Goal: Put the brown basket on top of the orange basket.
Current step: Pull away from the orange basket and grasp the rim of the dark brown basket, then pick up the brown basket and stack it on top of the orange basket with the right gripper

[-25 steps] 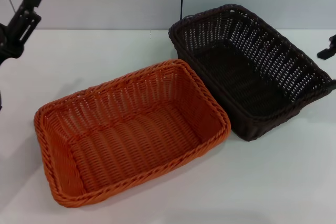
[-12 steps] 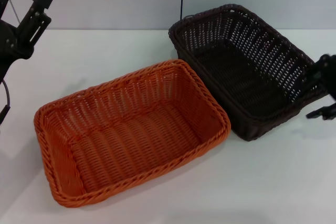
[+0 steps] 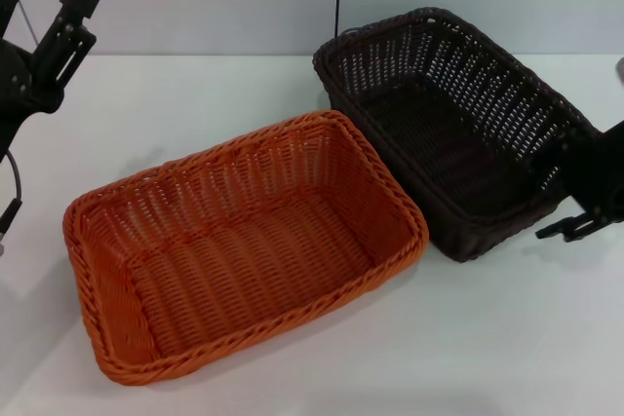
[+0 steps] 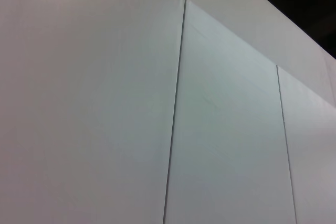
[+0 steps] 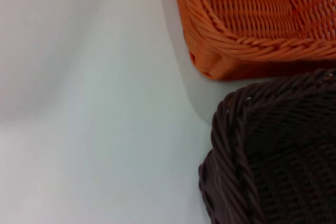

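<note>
Right gripper point(image 3: 585, 204) now further in at near right corner of brown basket point(image 3: 458, 124); finger state: cannot tell. Approach for grasp, likely. Left gripper point(image 3: 44, 21) parked high, released. Brown basket on table point(image 3: 507, 338) beside orange basket point(image 3: 244, 241), touching. Both empty.

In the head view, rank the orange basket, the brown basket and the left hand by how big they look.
1. orange basket: largest, though it sits nearer the camera.
2. brown basket: a little smaller in view; being farther back, its true size may match the orange one.
3. left hand: clearly smallest, raised at the table's far left, partly cut off by the frame.
</note>
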`<action>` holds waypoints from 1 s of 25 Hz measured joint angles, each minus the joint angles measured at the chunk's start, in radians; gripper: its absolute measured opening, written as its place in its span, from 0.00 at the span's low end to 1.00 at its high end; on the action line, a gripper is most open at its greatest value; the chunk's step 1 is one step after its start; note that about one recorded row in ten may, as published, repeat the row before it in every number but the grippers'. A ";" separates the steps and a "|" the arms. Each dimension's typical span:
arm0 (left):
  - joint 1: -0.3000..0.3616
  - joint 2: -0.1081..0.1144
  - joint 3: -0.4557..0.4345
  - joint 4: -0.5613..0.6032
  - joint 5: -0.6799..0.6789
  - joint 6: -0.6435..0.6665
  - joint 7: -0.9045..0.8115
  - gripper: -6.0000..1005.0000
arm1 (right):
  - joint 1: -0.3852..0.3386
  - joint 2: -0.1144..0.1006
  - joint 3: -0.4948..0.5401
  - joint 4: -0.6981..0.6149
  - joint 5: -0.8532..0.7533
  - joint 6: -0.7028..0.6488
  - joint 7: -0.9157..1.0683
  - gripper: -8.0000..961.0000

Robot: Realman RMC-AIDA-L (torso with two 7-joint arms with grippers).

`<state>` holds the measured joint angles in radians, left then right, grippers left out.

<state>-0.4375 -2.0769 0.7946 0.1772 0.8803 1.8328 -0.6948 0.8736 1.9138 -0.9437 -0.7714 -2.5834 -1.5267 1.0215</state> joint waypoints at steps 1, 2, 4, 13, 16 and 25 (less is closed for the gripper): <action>0.000 0.000 0.000 -0.003 0.000 0.001 0.000 0.81 | 0.002 0.004 -0.001 0.010 0.002 0.014 -0.007 0.63; 0.000 0.000 0.000 -0.003 0.000 0.001 0.000 0.81 | 0.003 0.007 -0.001 0.019 0.004 0.027 -0.013 0.62; 0.000 0.000 0.000 -0.006 0.000 0.004 0.000 0.81 | 0.003 0.020 0.008 0.026 0.008 0.062 -0.019 0.61; 0.002 0.002 -0.006 -0.007 0.000 0.009 -0.007 0.80 | -0.016 0.036 0.020 0.012 0.043 0.104 -0.040 0.38; 0.002 0.002 -0.007 -0.007 0.000 0.010 -0.008 0.80 | -0.019 0.036 0.029 0.004 0.049 0.104 -0.041 0.27; 0.004 0.003 -0.001 -0.007 0.000 0.011 -0.007 0.80 | -0.058 0.029 0.126 -0.124 0.151 0.026 -0.034 0.17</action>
<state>-0.4333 -2.0738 0.7934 0.1702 0.8805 1.8439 -0.7020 0.8161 1.9424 -0.8179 -0.8954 -2.4326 -1.5002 0.9876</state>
